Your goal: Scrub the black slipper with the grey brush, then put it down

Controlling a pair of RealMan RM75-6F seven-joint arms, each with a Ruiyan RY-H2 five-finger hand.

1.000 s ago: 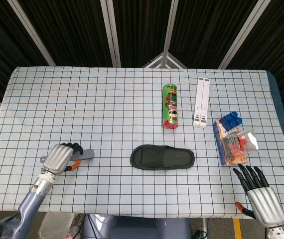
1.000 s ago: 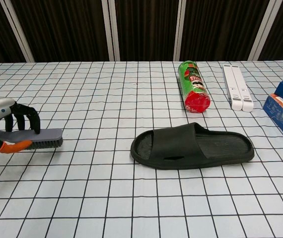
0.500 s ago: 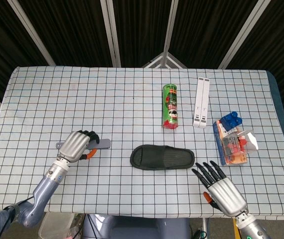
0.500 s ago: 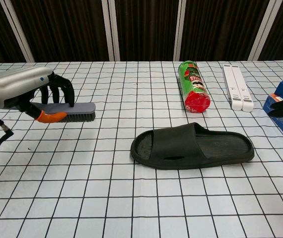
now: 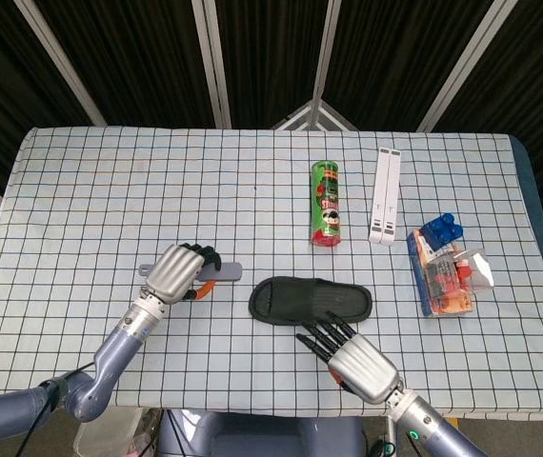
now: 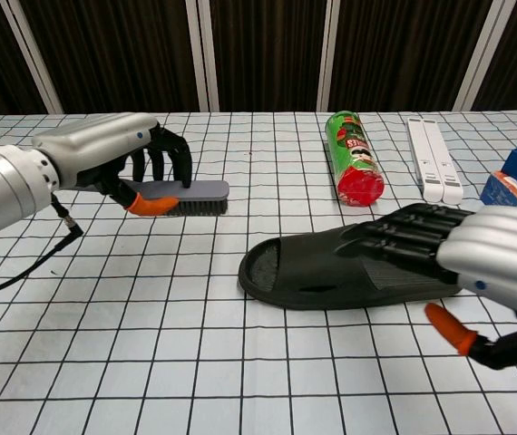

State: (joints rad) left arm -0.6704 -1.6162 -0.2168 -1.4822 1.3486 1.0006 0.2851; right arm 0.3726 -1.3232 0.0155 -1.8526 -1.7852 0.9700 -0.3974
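The black slipper (image 5: pixel 295 298) (image 6: pixel 322 270) lies flat on the checked cloth near the table's front middle. My left hand (image 5: pixel 178 272) (image 6: pixel 136 165) grips the grey brush (image 5: pixel 220 272) (image 6: pixel 192 194) by its handle and carries it above the cloth, left of the slipper, bristles down. My right hand (image 5: pixel 352 356) (image 6: pixel 463 260) is open, fingers stretched out over the slipper's near right part; whether they touch it I cannot tell.
A green can (image 5: pixel 326 216) (image 6: pixel 354 169) lies on its side behind the slipper. Right of it is a white bar (image 5: pixel 384 194) (image 6: pixel 434 157). A box with blue blocks and packets (image 5: pixel 446 267) sits at the right edge.
My left hand has carried the brush up and to the right, toward the slipper. My right hand has swept left from the table's right front corner to the slipper.
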